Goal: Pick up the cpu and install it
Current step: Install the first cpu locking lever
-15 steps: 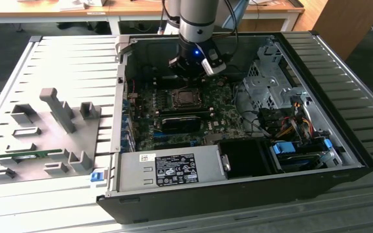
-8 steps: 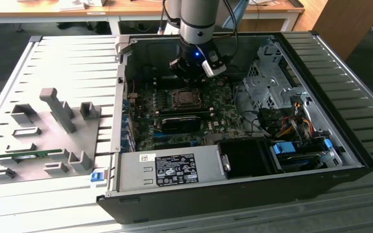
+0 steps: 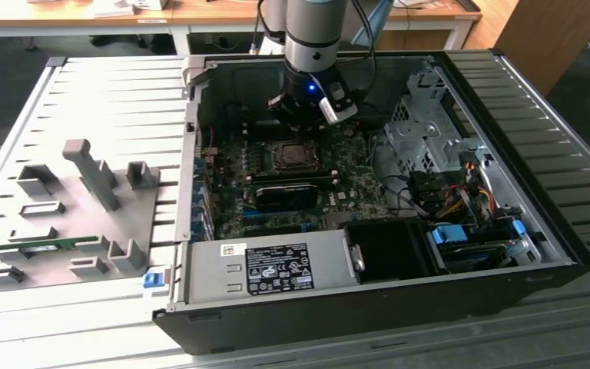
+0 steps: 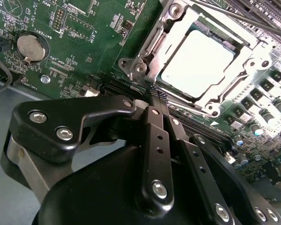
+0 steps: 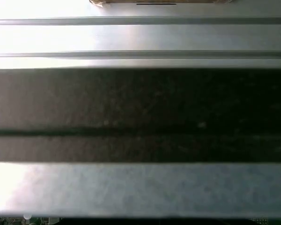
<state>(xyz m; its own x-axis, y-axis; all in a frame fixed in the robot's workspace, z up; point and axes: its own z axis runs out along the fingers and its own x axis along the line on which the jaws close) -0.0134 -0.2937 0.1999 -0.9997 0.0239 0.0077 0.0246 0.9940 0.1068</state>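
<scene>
Note that the cpu (image 4: 196, 63) already sits in the socket (image 4: 225, 101) on the motherboard (image 4: 84, 42), with the metal frame around it. Your gripper (image 4: 152, 101) hangs just beside the socket, fingers drawn together, holding nothing. Placement appears done.

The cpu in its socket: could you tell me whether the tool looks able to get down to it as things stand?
Probably yes. The cpu lies face-up in the socket, nothing over its metal top, and the tool hangs just beside it inside the open case, with no cable across the way.
</scene>
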